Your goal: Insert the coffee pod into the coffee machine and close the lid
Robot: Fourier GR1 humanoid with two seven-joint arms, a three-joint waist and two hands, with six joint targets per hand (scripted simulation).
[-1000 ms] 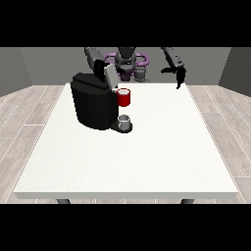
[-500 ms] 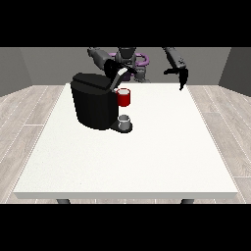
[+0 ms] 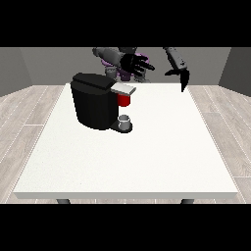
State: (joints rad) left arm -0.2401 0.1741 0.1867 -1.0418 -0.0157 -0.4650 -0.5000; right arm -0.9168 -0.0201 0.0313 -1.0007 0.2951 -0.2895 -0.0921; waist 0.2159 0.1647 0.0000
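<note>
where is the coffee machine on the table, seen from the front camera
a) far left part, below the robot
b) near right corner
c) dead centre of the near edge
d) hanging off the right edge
a: the black coffee machine stands on the far left part of the white table, below the hand at the view's left.

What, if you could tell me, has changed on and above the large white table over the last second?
The black hand at the view's left rose from behind the black coffee machine and moved right, its fingers now spread. The black hand at the view's right shifted slightly, fingers pointing down. Neither holds anything. The machine, the red thing at the machine and the white table look unchanged.
</note>
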